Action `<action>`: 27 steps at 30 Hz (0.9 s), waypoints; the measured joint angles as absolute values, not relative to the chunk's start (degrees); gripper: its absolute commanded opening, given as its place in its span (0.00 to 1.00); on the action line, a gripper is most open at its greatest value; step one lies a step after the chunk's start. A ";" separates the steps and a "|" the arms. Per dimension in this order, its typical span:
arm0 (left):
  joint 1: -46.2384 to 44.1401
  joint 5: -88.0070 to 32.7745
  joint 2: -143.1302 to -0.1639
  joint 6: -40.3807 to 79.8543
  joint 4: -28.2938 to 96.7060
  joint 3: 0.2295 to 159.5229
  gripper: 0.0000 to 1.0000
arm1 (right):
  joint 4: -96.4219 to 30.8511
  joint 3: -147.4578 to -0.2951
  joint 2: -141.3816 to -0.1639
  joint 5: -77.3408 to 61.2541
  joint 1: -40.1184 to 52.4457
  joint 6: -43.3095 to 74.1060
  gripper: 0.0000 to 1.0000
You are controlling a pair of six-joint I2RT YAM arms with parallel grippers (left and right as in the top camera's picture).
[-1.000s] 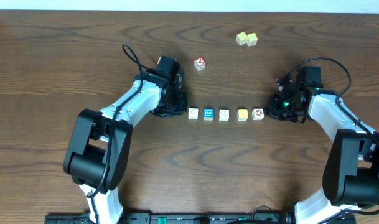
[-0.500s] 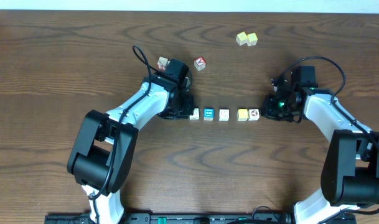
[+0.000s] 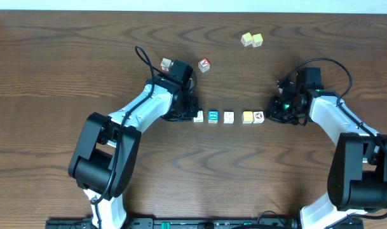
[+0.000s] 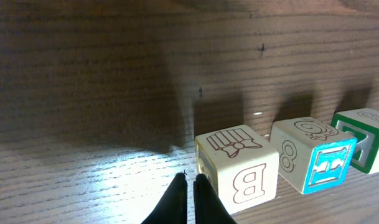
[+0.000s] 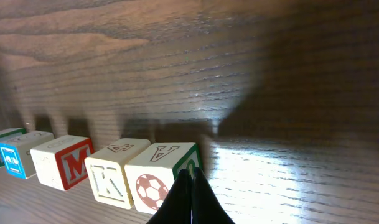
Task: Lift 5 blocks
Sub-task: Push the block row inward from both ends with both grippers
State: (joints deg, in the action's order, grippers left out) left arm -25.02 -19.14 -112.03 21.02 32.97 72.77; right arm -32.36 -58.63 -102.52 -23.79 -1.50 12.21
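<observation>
Five blocks lie in a row on the dark wood table: a white one (image 3: 198, 117), a blue one (image 3: 213, 116), a white one (image 3: 229, 117), a yellow one (image 3: 248, 116) and a red-marked one (image 3: 259, 116). My left gripper (image 3: 190, 116) is shut, its tips (image 4: 190, 180) against the left side of the "B" block (image 4: 236, 168). Beside that stand a blue-faced block (image 4: 310, 155) and a green-edged one (image 4: 363, 146). My right gripper (image 3: 269, 113) is shut, its tips (image 5: 189, 172) against the soccer-ball block (image 5: 161, 171), which touches the "K" block (image 5: 114, 171). Small gaps show between the middle blocks.
A red-topped cube (image 3: 204, 64) and a printed cube (image 3: 166, 64) sit behind the left arm. A pale yellow-green pair of cubes (image 3: 251, 39) lies near the table's far edge. Both arms' cables arch above their wrists.
Over the last second the left gripper slid right against the leftmost block. The right gripper moved left, pushing the end block onto the yellow one. Only the left one has held still for the last half second.
</observation>
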 measured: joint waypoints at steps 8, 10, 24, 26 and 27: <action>-25.02 -19.14 -112.03 21.02 32.95 72.77 0.07 | -32.36 -58.63 -102.52 -23.83 -0.30 14.87 0.01; -25.02 -19.14 -112.03 21.02 32.95 72.77 0.07 | -32.38 -58.63 -102.52 -23.73 -0.30 15.53 0.01; -25.04 -19.16 -112.14 20.99 33.15 72.77 0.08 | -33.06 -58.63 -102.56 -23.86 -0.30 19.88 0.01; -25.10 -19.16 -112.18 20.97 33.12 72.77 0.08 | -33.17 -58.63 -102.61 -23.92 -0.30 20.49 0.01; -25.15 -19.16 -112.27 20.97 33.12 72.77 0.08 | -33.21 -58.63 -102.61 -23.97 -0.27 20.71 0.01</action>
